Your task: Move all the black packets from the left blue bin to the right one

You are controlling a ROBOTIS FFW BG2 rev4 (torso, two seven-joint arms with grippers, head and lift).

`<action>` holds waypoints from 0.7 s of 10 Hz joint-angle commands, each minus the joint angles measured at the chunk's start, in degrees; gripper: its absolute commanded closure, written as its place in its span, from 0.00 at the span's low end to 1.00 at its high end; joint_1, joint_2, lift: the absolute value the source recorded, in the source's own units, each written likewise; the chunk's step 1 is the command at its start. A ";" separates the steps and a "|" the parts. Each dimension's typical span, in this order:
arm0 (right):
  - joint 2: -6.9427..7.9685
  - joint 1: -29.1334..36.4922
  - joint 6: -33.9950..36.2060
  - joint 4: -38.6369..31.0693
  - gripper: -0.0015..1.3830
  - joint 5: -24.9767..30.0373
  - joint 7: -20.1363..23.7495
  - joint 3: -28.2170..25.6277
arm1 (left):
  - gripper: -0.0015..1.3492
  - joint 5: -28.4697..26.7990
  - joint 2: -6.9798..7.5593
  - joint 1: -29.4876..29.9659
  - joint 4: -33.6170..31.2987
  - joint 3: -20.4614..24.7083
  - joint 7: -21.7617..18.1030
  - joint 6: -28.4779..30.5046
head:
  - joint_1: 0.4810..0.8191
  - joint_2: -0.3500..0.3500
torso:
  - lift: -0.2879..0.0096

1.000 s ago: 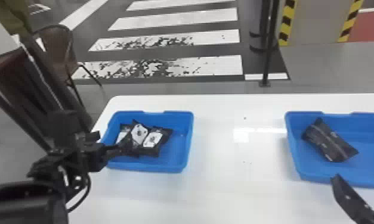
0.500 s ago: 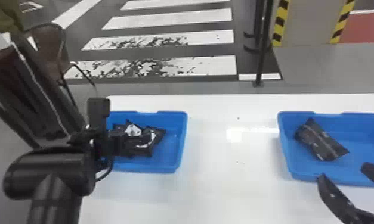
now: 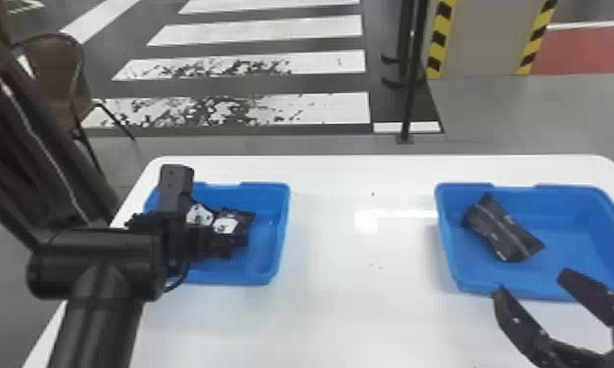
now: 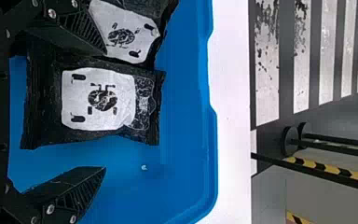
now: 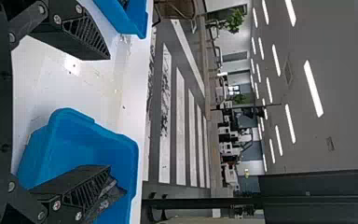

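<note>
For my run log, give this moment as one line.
left gripper open at packets in left bin | right gripper open | packet in right bin

We see two white-labelled black packets in the left blue bin (image 3: 271, 240): the right-hand packet (image 4: 142, 133) lies label up, creased at its ends; its neighbour (image 4: 123, 37) is label up too, angled, edges meeting. In the right blue bin (image 3: 579, 249) we have one black packet (image 3: 504, 230), lying slantwise toward the left wall, wrinkled, pale stripe along it. Both bins sit upright.
</note>
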 commanded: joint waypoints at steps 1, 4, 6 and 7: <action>0.00 -0.16 0.14 0.55 0.15 -0.49 0.06 0.20 | 0.15 -0.06 0.19 -2.26 4.68 -1.21 0.00 -0.85 | 0.63 0.68 | 0.50; 0.00 -0.16 0.42 0.83 0.15 -1.17 0.15 0.20 | 0.79 1.43 -0.16 -0.99 6.09 0.16 -0.18 -3.39 | 0.63 0.67 | 0.50; -0.09 -0.16 0.71 1.11 0.15 -1.52 0.32 0.20 | 0.90 0.29 -0.34 -0.15 5.95 0.73 -0.88 -5.21 | 0.63 0.68 | 0.50; -0.18 -0.16 0.71 1.11 0.15 -1.52 0.32 0.20 | 0.90 0.63 -0.43 1.68 3.98 1.30 -1.32 -7.60 | 0.63 0.68 | 0.50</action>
